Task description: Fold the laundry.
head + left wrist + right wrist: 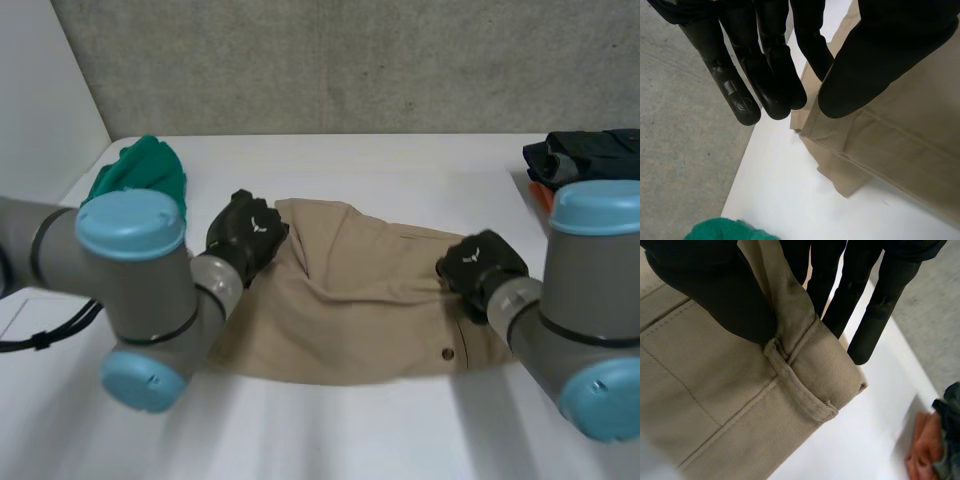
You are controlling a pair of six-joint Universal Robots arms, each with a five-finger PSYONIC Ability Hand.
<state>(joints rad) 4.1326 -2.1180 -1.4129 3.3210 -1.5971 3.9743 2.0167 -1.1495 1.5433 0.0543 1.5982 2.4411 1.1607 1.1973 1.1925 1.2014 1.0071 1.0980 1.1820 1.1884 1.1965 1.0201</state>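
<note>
Tan trousers point(360, 300) lie crumpled in the middle of the white table point(400, 430). My left hand point(245, 235) is at their far left corner. In the left wrist view its thumb point(880, 55) presses a hem of the tan cloth point(910, 140) against the straight fingers point(775, 75), so the edge is pinched. My right hand point(480, 265) is at the trousers' right edge. There its thumb point(710, 285) pinches the waistband point(715, 390), just by a belt loop point(800, 390), against the fingers point(880, 305) behind it.
A green garment point(140, 175) lies bunched at the table's far left, close to my left hand, also in the left wrist view point(725, 230). A dark pile of clothes point(590, 155) with something orange point(925, 445) under it sits at the far right.
</note>
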